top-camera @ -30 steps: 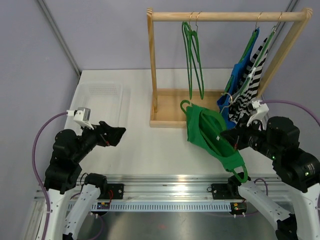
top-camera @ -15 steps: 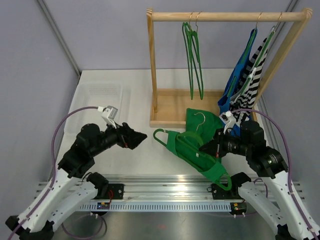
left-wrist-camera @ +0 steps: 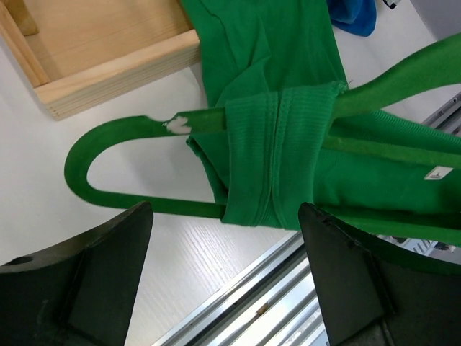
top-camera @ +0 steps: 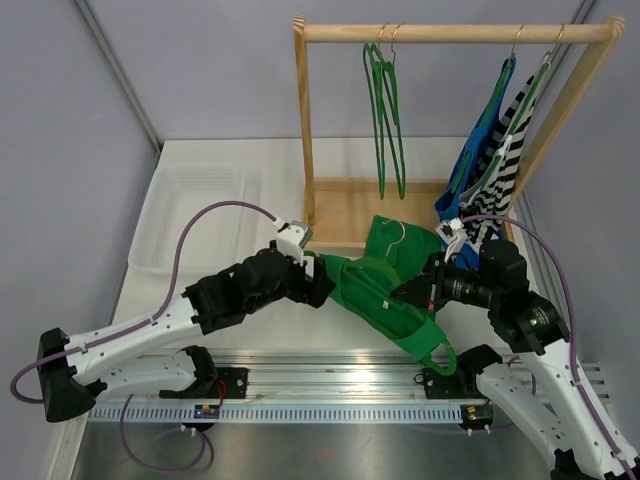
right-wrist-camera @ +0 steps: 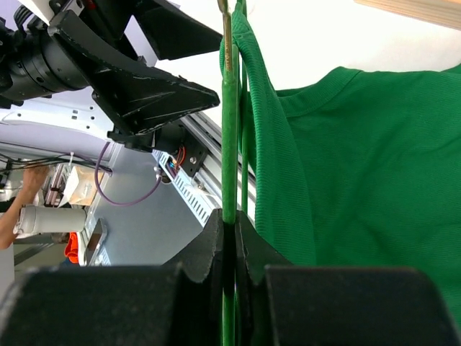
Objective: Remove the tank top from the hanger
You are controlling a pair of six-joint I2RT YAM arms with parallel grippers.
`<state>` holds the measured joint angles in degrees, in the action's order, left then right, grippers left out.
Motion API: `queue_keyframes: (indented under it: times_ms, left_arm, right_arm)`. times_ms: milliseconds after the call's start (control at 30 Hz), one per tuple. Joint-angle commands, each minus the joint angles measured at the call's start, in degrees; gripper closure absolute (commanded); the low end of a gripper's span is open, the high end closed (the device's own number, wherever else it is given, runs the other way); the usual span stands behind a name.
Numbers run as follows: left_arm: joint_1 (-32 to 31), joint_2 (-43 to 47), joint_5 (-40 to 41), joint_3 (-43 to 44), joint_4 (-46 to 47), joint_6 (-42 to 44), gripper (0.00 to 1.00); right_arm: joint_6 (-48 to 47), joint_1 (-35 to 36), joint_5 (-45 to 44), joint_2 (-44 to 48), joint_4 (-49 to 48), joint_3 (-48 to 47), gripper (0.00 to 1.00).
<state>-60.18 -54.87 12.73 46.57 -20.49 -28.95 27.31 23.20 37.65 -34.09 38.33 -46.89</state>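
Observation:
A green tank top lies stretched on a green hanger low over the table, in front of the rack. My right gripper is shut on the hanger's thin bar, with the tank top hanging to its right. My left gripper is open at the hanger's left end. In the left wrist view the hanger's looped end and the strap wrapped round it lie just beyond my spread fingers; nothing is between them. The hanger's metal hook points toward the rack.
A wooden rack stands behind, with empty green hangers and blue and striped garments. Its base tray is close to the hanger. A clear plastic bin sits at the left. A metal rail runs along the near edge.
My left arm has swung right across the table to the hanger's left end. The right gripper has brought the hanger and tank top lower and flatter, toward the left.

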Motion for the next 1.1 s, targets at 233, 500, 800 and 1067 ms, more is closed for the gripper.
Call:
queue_keyframes:
  times_ms: [233, 500, 800, 1067]
  left_arm:
    - [-1.6, -5.68, 3.88, 3.27, 10.73, 2.32, 0.39]
    - [-1.6, -9.64, 1.42, 4.15, 12.14, 2.41, 0.47]
    - [-1.6, -8.59, 9.14, 6.17, 5.48, 0.39, 0.99]
    - [2.87, -4.37, 28.65, 8.54, -13.51, -8.4, 1.0]
  right_arm:
    - [-0.59, -0.09, 1.82, 0.87, -1.5, 0.84, 1.0]
    - [-0.77, -0.09, 1.81, 0.16, -2.03, 1.19, 1.0]
    - [-1.56, 0.0, -2.14, -1.07, 0.17, 1.19, 1.0]
    - [-2.79, 0.0, -1.26, -1.69, 2.19, -0.74, 1.0]
